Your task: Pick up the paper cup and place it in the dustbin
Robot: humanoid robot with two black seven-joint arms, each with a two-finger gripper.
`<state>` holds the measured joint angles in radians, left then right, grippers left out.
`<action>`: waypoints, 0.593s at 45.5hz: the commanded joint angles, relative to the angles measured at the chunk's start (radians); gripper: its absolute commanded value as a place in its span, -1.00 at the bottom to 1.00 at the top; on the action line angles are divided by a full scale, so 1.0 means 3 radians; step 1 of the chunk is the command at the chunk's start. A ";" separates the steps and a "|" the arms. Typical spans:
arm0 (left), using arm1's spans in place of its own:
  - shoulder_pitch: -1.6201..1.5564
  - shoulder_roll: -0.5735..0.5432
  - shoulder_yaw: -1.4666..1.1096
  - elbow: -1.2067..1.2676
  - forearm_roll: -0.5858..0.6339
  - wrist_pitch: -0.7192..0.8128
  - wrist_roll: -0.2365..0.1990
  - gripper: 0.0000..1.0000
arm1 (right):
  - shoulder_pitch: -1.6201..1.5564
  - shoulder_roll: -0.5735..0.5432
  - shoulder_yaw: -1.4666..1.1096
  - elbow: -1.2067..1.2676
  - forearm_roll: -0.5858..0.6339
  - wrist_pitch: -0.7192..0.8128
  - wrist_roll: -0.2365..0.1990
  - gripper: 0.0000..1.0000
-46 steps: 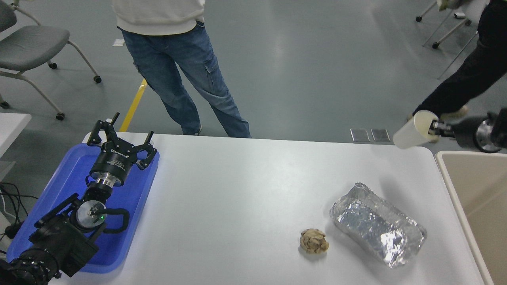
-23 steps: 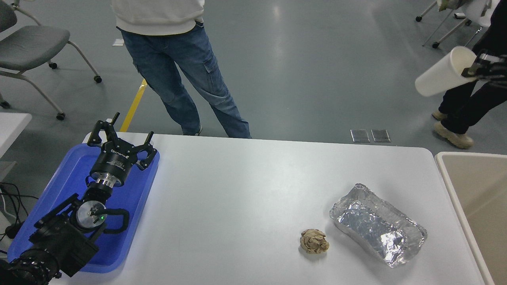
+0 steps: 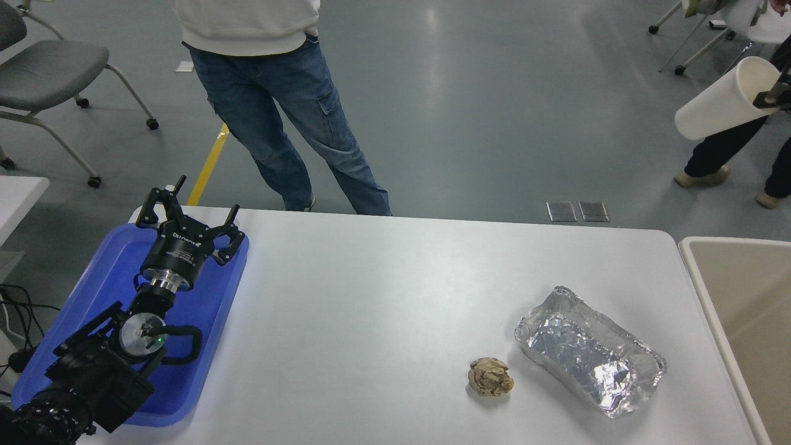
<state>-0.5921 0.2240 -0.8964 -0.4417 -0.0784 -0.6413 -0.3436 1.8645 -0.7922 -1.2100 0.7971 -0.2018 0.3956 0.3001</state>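
**Cup held high at the right edge**

Your right tool pinches the paper cup by its rim, the cup tilted with its base pointing away from the tool (only the tool's tip shows at the frame edge). The dustbin sits below it, beside the desk. Your left tool rests with fingers spread over the blue tray, far from the cup.
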 commanded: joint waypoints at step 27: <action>0.0000 0.0000 -0.0003 0.0000 0.0000 0.0000 0.0000 1.00 | -0.2865 0.0365 0.0852 -0.1930 0.0458 -0.0822 -0.0412 -1.00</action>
<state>-0.5921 0.2239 -0.8969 -0.4418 -0.0782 -0.6411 -0.3436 1.2906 -0.7507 -1.1011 0.3898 -0.0738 0.2294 0.1932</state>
